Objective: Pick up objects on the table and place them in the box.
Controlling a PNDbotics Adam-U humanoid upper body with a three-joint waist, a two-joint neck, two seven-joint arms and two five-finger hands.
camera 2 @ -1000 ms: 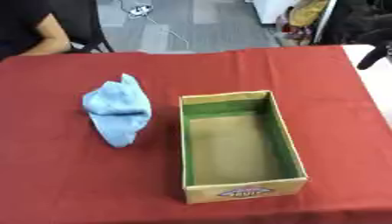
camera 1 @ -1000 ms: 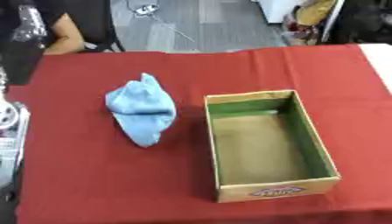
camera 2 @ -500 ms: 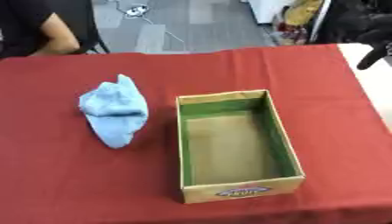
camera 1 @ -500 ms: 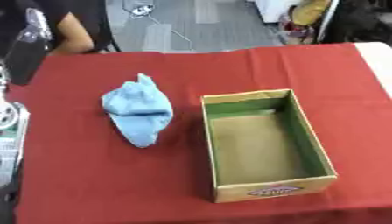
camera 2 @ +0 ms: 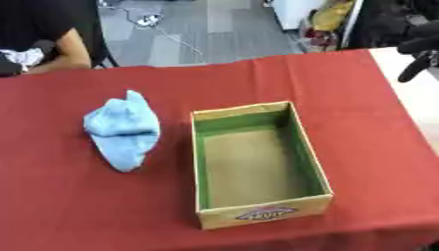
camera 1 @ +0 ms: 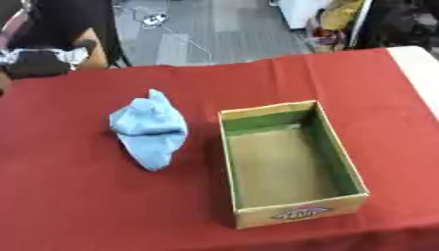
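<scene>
A crumpled light-blue cloth [camera 1: 150, 128] lies on the red tablecloth, left of the box. The open cardboard box [camera 1: 290, 162] has green inner walls and a bare brown floor; nothing lies in it. Its printed short side faces the near edge. A gap of red cloth separates the blue cloth from the box. My right hand [camera 2: 414, 55] shows only as a dark shape at the upper right edge of the right eye view, well away from both things. My left hand shows at the upper left edge of the left eye view.
The red table [camera 1: 77, 206] ends at a pale strip [camera 1: 420, 73] on the right. A seated person [camera 2: 43, 34] in black is at the far left edge, not touching anything. Beyond the table is grey floor with cables.
The silver part of my left arm at the left edge has gone out of view, but the hand still shows. Cloth and box lie where they were. The person at the far edge has shifted.
</scene>
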